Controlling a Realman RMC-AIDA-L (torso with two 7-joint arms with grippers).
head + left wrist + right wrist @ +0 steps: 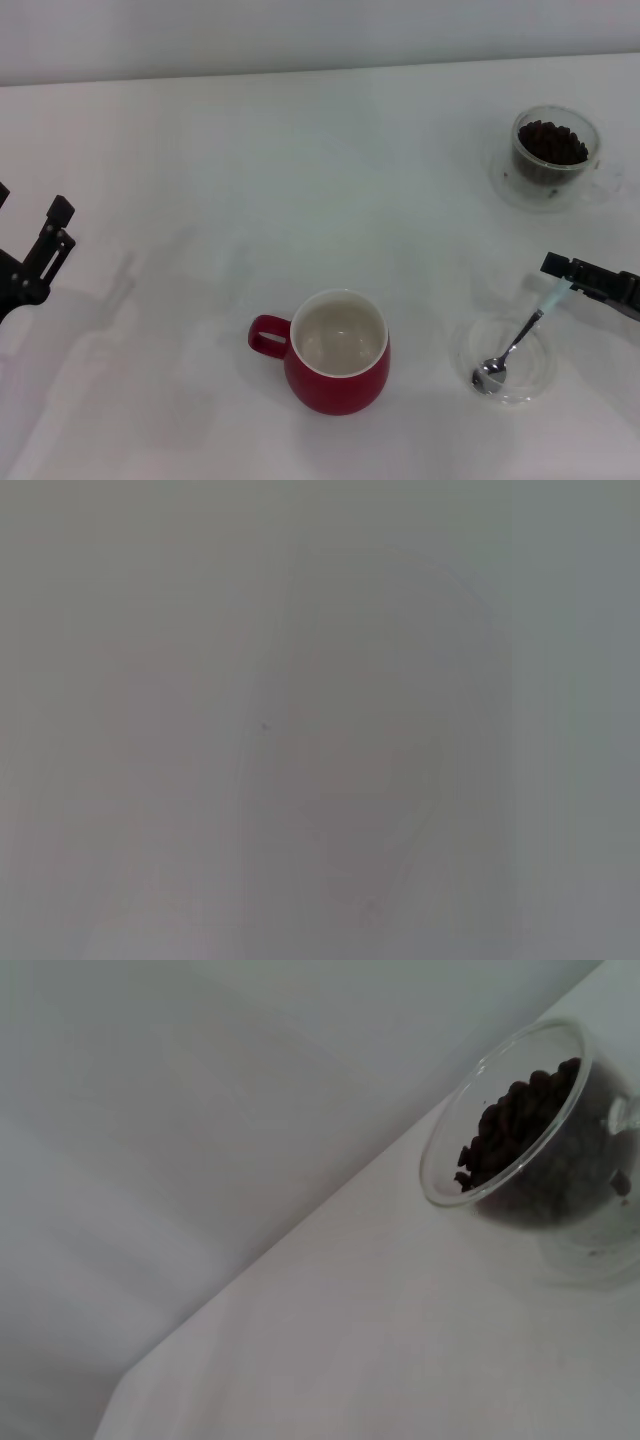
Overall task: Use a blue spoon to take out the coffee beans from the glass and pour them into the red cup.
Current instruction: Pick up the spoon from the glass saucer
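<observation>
My right gripper (566,280) was clamped on the spoon (512,350) at lower right. The left gripper (48,245) stood apart. Beans (551,142) filled the glass (553,158); the cup (338,350) was empty.

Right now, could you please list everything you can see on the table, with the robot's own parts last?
red cup: one, glossy red with cream inside, empty, near middle of the table, handle toward the robot's left.
glass: one, clear, far right, standing on a clear saucer.
coffee beans: a dark brown heap, inside the glass.
blue spoon: one, metal bowl and pale blue handle, bowl resting in the flat dish, handle end at the right gripper.
flat clear dish: one, near right.
table: one, white.
left gripper: black, left edge, away from everything.
right gripper: black, right edge, at the spoon handle.
</observation>
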